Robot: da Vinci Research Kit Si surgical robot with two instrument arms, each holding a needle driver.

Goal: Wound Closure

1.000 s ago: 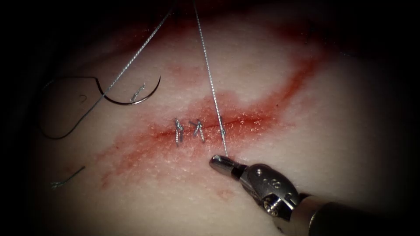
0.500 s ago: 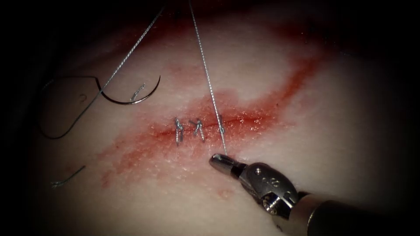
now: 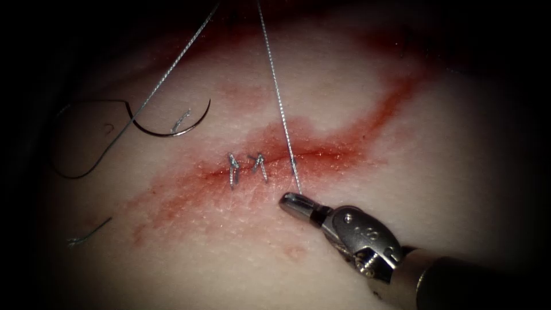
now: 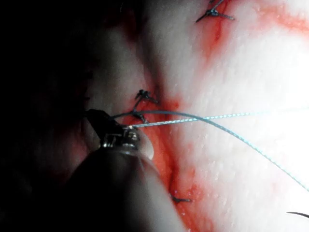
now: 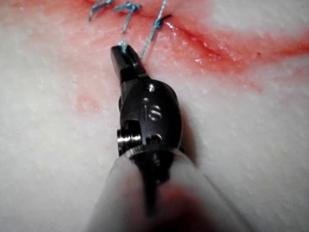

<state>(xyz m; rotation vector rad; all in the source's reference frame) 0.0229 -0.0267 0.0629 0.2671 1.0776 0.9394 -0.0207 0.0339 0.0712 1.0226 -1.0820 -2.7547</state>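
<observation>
Your right arm's tool [image 3: 294, 204]: short, dark, blunt-tipped metal jaws on a rounded grey steel wrist housing stamped with letters, a slotted pivot screw at its side, joined to a smooth, pale cylindrical shaft [image 5: 159, 203].

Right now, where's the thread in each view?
Endoscope: thread rises from the cut, its end in the right tool's shut jaws; needle lies free on tissue, left of the cut.
Left wrist: thread gripped by the left tool.
Right wrist: thread from the right tool's tip to the cut.
Shared landmark: tied stitches.
</observation>
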